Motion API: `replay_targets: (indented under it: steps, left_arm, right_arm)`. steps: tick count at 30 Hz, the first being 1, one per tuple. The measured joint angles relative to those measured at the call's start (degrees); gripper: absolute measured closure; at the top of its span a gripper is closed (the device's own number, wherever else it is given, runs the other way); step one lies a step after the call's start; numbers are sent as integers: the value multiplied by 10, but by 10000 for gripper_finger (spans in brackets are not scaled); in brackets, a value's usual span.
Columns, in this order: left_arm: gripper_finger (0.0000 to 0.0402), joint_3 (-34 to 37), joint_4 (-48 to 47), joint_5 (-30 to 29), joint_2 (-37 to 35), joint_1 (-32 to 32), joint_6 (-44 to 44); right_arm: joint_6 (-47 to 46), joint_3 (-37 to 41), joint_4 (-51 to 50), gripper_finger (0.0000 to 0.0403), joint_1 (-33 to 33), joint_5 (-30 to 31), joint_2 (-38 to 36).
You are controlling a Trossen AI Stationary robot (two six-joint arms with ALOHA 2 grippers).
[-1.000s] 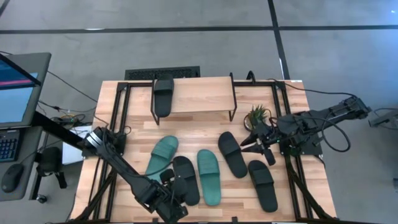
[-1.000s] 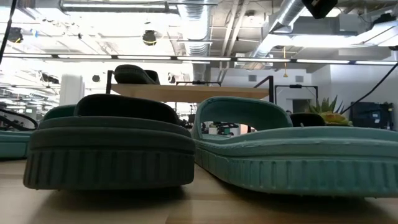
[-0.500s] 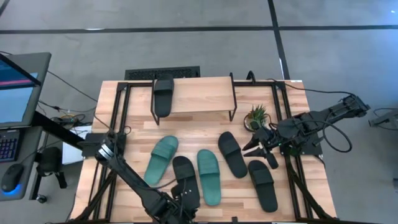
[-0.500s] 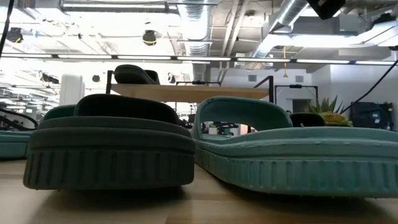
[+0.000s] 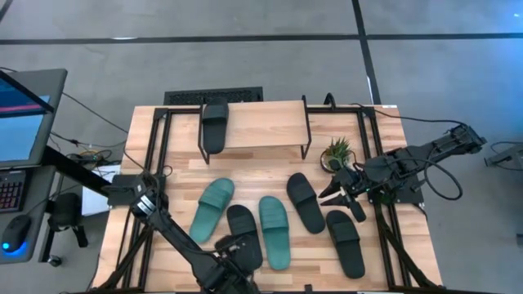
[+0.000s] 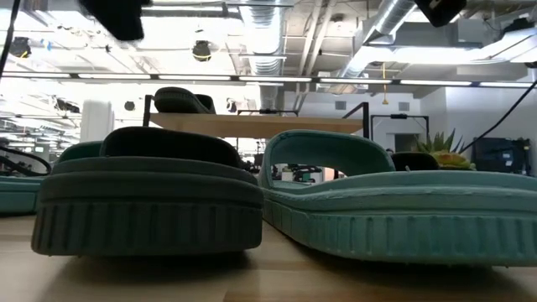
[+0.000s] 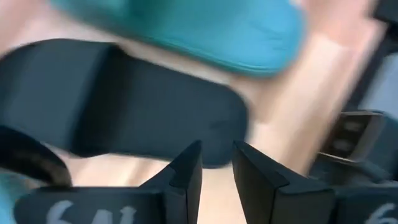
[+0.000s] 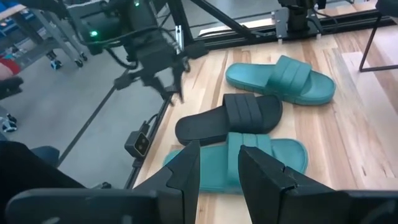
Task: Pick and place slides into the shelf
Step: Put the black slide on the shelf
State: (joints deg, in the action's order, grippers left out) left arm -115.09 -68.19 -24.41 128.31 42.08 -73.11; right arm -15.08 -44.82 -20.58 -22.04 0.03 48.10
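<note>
While one black slide (image 5: 214, 125) already sits on the shelf (image 5: 265, 124) by the counter's far edge, five slides remain on the counter. Left claw (image 7: 216, 167), slightly spread and empty, hovers over the near black slide (image 5: 243, 237); right claw (image 8: 218, 168), also slightly spread, waits near the right edge.

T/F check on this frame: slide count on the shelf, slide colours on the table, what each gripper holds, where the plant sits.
1. One black slide lies on the shelf. True.
2. Three teal slides are on the table. False: two, one left of the other.
3. The left gripper grips a slide. False: its fingers hang empty by the black slide between the teal ones.
4. The right gripper holds nothing. True.
5. The potted plant stands on the shelf. False: it stands on the table, right of it.
</note>
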Motion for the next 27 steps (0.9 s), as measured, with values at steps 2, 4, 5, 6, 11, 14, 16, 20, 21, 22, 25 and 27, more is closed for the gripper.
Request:
replay_targets:
  steps: [2,4,5,6,11,14,16,20,21,22,25,27]
  left_arm:
    - [324,0,-56,-1,0,-4,-21]
    - [324,0,-93,-4,0,-7,-31]
    - [324,0,-106,-9,0,-8,-32]
    - [324,0,-117,-17,0,-9,-31]
    - [324,0,-118,-71,0,-11,45]
    - [324,0,-118,-77,0,-12,85]
    - [324,0,-118,-69,0,-14,90]
    - [324,0,-116,-65,0,-20,92]
    - [324,0,-116,-64,0,-22,92]
    - [324,0,-114,-61,0,-26,83]
    - [324,1,-94,-15,0,-39,68]
    - [324,0,-64,14,6,-48,109]
  right_arm:
    - [1,0,0,305,0,0,0]
    - [1,0,0,305,0,0,0]
    - [1,0,0,305,0,0,0]
    - [1,0,0,305,0,0,0]
    - [2,0,0,305,0,0,0]
    - [11,0,0,305,0,0,0]
    - [20,0,0,305,0,0,0]
    - [35,0,0,305,0,0,0]
    - [36,0,0,305,0,0,0]
    - [36,0,0,305,0,0,0]
    - [36,0,0,305,0,0,0]
    - [36,0,0,305,0,1,0]
